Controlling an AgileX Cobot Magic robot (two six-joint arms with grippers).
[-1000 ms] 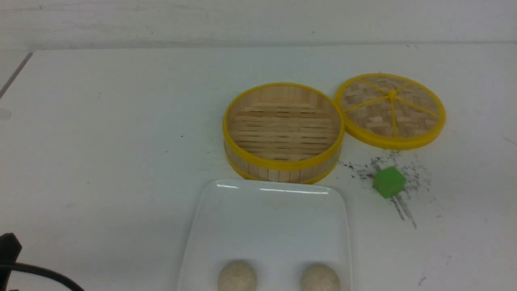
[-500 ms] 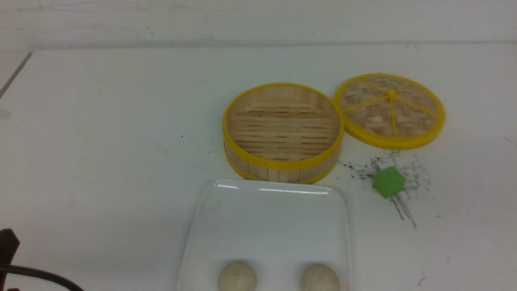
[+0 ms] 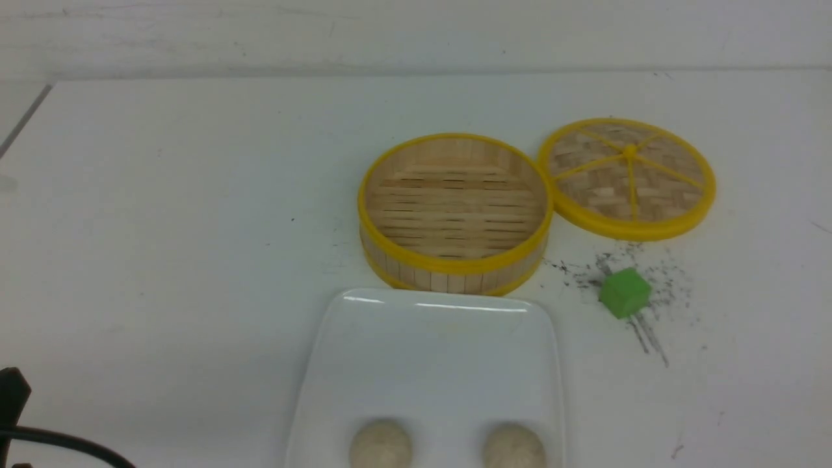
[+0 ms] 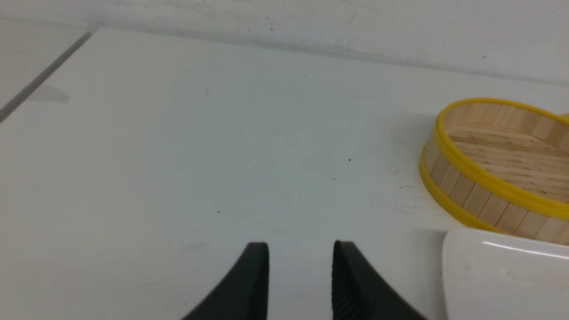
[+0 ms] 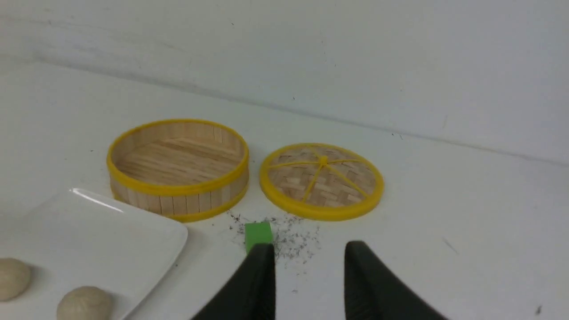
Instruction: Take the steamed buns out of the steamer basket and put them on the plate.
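Far on the left, a dark bit of the left arm (image 3: pixel 12 393) sits low in the corner of the front view. It has stayed still in the last second, and the right gripper is about the only thing that has moved. The left gripper (image 4: pixel 301 251) hangs over the bare table (image 4: pixel 178 155), its two black fingers apart with nothing between them. Next comes the plate (image 3: pixel 435 351). Both steamed buns (image 3: pixel 381 443) lie on its near end, side by side and not touching, just where they were a second ago. Behind the plate, the steamer basket (image 3: pixel 455 265) is empty, and only its wooden floor shows. The lid (image 3: pixel 629 177) lies flat just beside it, and a green cube (image 3: pixel 624 292) sits in front of the lid among dark crumbs. On the right, the right gripper (image 5: pixel 310 251) is apart too and holds nothing. I think the job is done and the right arm is only backing off.
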